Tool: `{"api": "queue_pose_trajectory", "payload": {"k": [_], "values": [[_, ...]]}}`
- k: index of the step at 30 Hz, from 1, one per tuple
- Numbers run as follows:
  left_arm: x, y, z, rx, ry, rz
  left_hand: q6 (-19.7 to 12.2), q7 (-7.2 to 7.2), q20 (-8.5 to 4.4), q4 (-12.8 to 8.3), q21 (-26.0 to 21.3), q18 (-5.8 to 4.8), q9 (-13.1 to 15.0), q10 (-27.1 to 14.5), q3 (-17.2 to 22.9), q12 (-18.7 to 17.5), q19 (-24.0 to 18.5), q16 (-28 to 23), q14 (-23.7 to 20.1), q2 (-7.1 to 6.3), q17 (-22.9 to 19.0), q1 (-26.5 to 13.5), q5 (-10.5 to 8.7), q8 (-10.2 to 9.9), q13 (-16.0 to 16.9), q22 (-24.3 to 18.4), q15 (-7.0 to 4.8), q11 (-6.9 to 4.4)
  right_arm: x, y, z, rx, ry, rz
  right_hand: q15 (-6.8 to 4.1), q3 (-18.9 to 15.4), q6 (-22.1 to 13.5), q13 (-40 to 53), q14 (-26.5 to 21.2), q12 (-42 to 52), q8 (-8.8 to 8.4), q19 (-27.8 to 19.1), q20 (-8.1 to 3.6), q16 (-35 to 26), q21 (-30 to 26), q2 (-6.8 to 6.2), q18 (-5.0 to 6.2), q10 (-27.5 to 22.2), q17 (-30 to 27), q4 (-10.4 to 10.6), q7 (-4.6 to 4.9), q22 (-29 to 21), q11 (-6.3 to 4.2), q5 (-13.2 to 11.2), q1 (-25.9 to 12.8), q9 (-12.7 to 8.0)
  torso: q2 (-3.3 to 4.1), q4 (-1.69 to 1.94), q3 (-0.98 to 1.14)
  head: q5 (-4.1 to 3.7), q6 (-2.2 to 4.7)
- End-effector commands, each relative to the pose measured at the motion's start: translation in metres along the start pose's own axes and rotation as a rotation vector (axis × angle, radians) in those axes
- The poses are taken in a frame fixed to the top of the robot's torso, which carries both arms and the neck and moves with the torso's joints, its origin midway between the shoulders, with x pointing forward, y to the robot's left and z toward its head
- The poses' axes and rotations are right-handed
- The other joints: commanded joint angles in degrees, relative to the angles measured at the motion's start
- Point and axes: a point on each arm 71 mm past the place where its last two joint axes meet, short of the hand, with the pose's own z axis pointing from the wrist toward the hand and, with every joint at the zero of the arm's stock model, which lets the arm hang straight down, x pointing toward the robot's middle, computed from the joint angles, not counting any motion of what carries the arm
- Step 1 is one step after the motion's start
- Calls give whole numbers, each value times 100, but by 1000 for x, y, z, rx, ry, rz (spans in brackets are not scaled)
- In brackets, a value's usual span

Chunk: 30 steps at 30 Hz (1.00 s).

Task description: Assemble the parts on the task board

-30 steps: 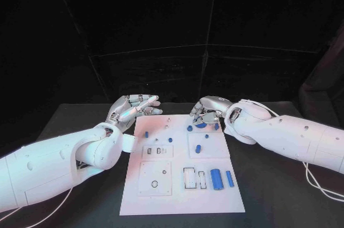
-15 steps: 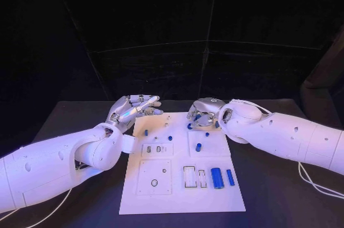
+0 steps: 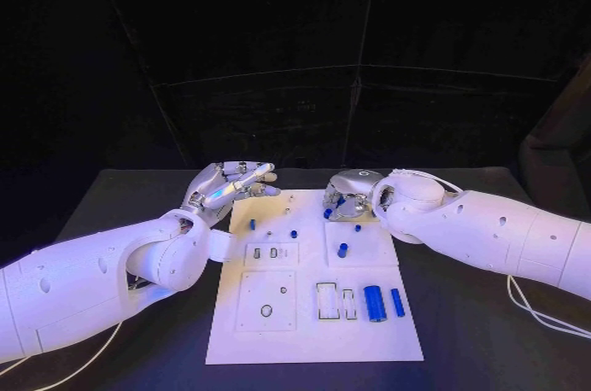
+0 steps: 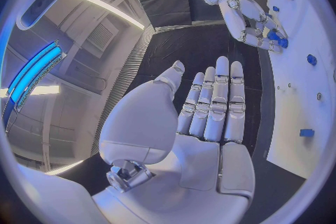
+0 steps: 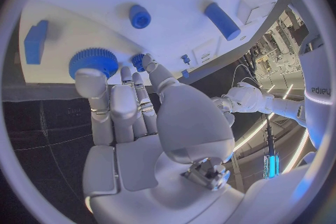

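Reaching hand: right hand (image 3: 350, 195) is at the far right corner of the task board (image 3: 314, 340), fingers bent down onto the parts there.
Right hand contact: in the right wrist view its fingertips (image 5: 94, 79) touch a ridged blue gear (image 5: 93, 60), and another fingertip sits against a smaller blue gear (image 5: 139, 60) just beside it.
Right hand state: touching the gears, but whether it actually grips one I cannot tell.
Left hand: left hand (image 3: 229, 184) is raised off the board's far left corner; in its own wrist view the palm (image 4: 203, 140) is flat, fingers straight and side by side, holding nothing.
Board position: centre of the black table (image 3: 493, 323), long axis running away from the robot.
Large blue cylinder: large blue cylinder (image 3: 373, 303) lies flat on the near right part of the board, long axis pointing away from the robot.
Slim blue bar: slim blue bar (image 3: 396, 301) lies just beside that cylinder, parallel to it, nearer the board's right edge.
Short blue peg: short blue peg (image 3: 342, 251) stands upright on the plate just right of the board's middle.
Small blue pins: small blue pins (image 3: 293, 234) stand upright on the far left part of the board.
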Motion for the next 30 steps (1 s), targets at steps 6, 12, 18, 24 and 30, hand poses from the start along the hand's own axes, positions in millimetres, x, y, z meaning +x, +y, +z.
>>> {"api": "queue_pose_trajectory", "payload": {"k": [6,12,18,24,30], "values": [[1,-2,0,5,17,-3,-20,39,-2,-24,-15,82,-7,-7,-16,-26,48,-34,1,11,12,-57,-3,-43,-7,-10,41,36,2,0,3,5,51,-22,27,242,120,-14,96,8,9,-46,7,114,129,242,-89,88,49,63,-25,83,-18,-40,-42,1,27,6,2,-1,-19],[1,-2,-1,4,18,-3,-30,45,0,-17,-23,82,-7,-17,-17,-36,51,-46,2,26,18,-68,-4,-53,-8,-17,44,41,3,-1,3,6,55,-23,-2,525,250,-8,82,30,37,-71,-13,190,231,371,-95,214,92,68,-66,183,-59,-103,-3,9,35,5,0,-2,-32],[1,-2,-1,3,17,-3,-34,48,2,-12,-28,81,-7,-21,-17,-40,52,-52,3,35,22,-76,-4,-58,-8,-20,46,44,-1,2,3,-12,1,-12,-11,664,301,-11,73,24,32,-80,-24,227,299,331,-101,271,95,94,-76,251,-72,-144,-62,6,32,3,1,0,-38],[-1,-2,-1,5,18,-3,-64,63,8,19,-50,82,-6,-54,-19,-65,63,-81,13,95,43,-117,-21,-85,-9,-37,54,58,-13,10,1,-46,-156,27,-20,859,347,-9,70,10,18,-56,-31,291,414,239,-119,318,126,148,-93,381,-86,-53,-144,5,34,3,-4,-5,7],[-2,-2,-1,5,17,-3,-71,66,9,20,-54,81,-6,-60,-20,-69,65,-86,13,102,46,-119,-22,-89,-10,-40,55,60,-19,12,2,-24,-243,55,-25,920,374,-7,67,11,20,-48,-35,305,445,199,-122,346,123,174,-101,410,-94,-83,-170,8,50,14,-6,1,48]]}}
